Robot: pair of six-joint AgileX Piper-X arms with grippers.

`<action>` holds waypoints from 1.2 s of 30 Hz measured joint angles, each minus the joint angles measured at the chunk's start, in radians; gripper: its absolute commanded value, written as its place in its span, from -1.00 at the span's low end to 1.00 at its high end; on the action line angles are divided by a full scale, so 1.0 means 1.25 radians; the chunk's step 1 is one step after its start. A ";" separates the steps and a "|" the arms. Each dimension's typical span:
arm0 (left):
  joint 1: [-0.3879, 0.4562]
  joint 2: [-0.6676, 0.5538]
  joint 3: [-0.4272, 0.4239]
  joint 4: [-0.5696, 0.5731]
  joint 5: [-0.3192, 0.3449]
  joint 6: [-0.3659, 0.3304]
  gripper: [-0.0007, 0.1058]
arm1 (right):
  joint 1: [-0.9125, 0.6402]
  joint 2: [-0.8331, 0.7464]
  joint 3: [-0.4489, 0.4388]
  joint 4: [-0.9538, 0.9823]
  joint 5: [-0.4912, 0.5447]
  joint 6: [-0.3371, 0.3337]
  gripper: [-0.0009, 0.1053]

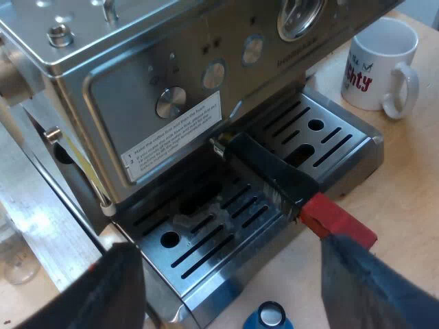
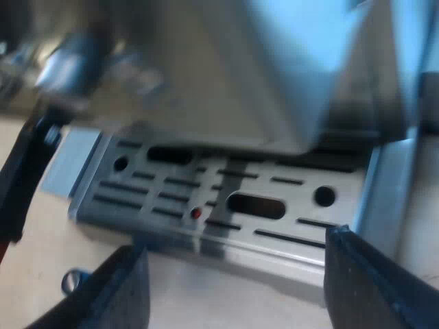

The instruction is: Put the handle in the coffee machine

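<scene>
Handle [image 1: 271,175] juts from machine [image 1: 137,75] front above drip tray [image 1: 206,250], seemingly locked, so left gripper [image 1: 230,274] and right gripper [image 2: 233,253] gape empty.

**Brushed steel, matt black, gloss white**

Brushed, satin-finish metal all over the espresso machine [image 1: 82,41], with soft reflections on the front panel. Polished round metal knobs [image 1: 170,101], brighter than the panel around them. Smooth white label [image 1: 175,137], paper-like, with dark print. Slotted metal drip tray [image 1: 206,250], same satin sheen as the body. Matt black plastic on the handle [image 1: 271,171], greyish and scuffed near the red end [image 1: 339,223], that end in smooth matt red plastic. Glossy white glazed mug [image 1: 381,65] with printed lettering. Pale, smooth, wood-look tabletop [image 1: 411,199]. Smooth blue tamper [image 1: 269,317] with a shiny metal centre. Matt black fingers [image 1: 113,291] on the left tool [image 1: 228,253]; likewise matt black on the right tool [image 2: 233,243].
</scene>
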 measured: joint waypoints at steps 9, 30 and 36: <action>0.000 -0.003 0.000 -0.001 -0.028 -0.001 0.11 | -0.268 -0.074 -0.002 0.139 -0.014 -0.085 0.10; 0.000 -0.111 0.000 -0.025 -0.087 -0.003 0.11 | -0.458 -0.293 0.002 0.295 -0.069 -0.275 0.10; 0.000 -0.197 0.000 -0.026 -0.102 -0.005 0.11 | -0.458 -0.379 0.002 0.295 -0.069 -0.275 0.10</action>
